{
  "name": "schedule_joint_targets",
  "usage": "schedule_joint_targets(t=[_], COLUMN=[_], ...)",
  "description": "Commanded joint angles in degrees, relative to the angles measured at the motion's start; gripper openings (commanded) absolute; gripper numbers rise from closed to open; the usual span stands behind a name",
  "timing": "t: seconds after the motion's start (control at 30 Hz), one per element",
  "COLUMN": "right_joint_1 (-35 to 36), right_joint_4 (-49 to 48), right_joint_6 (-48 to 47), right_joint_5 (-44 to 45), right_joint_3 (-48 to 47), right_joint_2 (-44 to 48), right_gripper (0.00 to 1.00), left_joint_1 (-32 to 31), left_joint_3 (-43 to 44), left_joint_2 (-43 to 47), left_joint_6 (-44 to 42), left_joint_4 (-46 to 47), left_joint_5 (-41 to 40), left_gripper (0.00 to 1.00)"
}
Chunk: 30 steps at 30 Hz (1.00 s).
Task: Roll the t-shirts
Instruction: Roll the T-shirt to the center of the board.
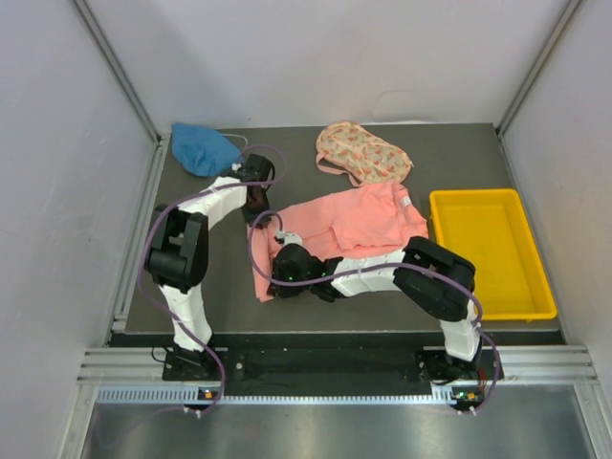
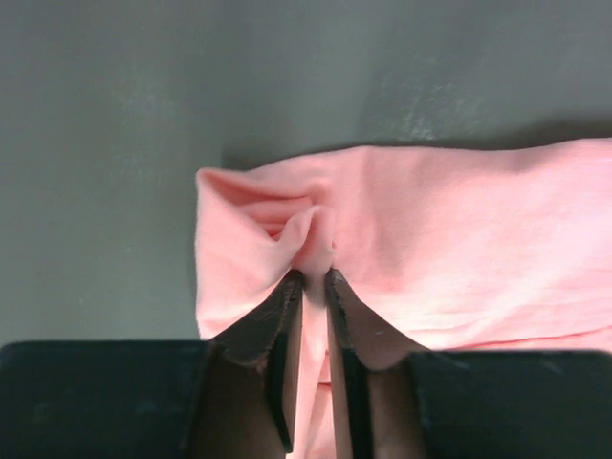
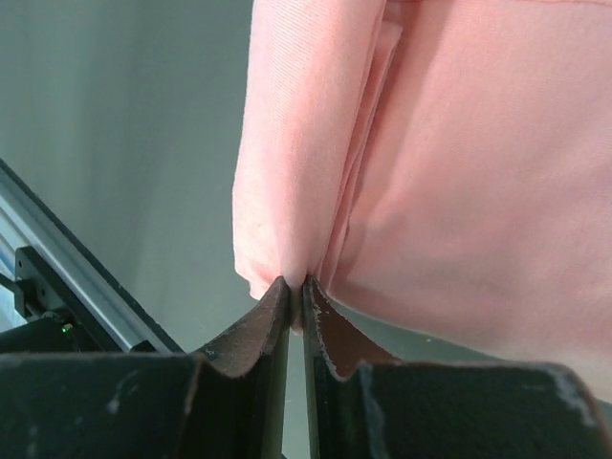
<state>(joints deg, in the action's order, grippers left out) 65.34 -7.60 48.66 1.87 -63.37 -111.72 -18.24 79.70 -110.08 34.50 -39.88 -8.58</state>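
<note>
Left of the tray (image 1: 490,251), the tee (image 1: 363,222) is pinched by the left gripper (image 2: 313,277) and right gripper (image 3: 295,283) (thin folds only); it could be dropped if tugged unevenly.

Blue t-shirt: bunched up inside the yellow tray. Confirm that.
Not right. The blue t-shirt is bunched up, but it lies on the table at its far left corner, well away from the yellow tray on the right. The top external view shows it.

Both arms in: left gripper (image 2: 312,275) pinches a fold at the far-left corner of the pink t-shirt (image 1: 359,222), jaws almost together; right gripper (image 3: 295,283) clamps its near-left edge, 2 fingers tight, forearm low.
</note>
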Motion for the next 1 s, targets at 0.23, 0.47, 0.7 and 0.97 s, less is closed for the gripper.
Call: schedule_joint_targets(t=[0.23,0.47,0.7,0.97], right_joint_1=[-1.5,-1.8,-1.9,-1.9], right_joint_4=[-0.1,1.5,2.5,2.5], right_joint_6=[2.0,1.1,0.6,0.5], right_joint_5=[-4.7,-4.3,-4.2,-4.2], right_joint_3=[-0.9,-1.9,-2.8,-2.8], right_joint_2=[-2.3,-2.3,-2.2,-2.4], right_gripper=[0.09,0.09,0.09,0.09], left_joint_1=[3.5,7.1,10.7,11.7], left_joint_3=[-1.4,-4.9,-10.8,-19.4], left_joint_2=[6.1,10.2,15.1,18.1], left_joint_6=[-2.6,-3.0,-2.7,-1.8], left_joint_4=[5.9,8.3,9.4,11.2], left_joint_5=[7.7,16.1,25.9,34.2], left_gripper=[0.26,0.33,0.33,0.23])
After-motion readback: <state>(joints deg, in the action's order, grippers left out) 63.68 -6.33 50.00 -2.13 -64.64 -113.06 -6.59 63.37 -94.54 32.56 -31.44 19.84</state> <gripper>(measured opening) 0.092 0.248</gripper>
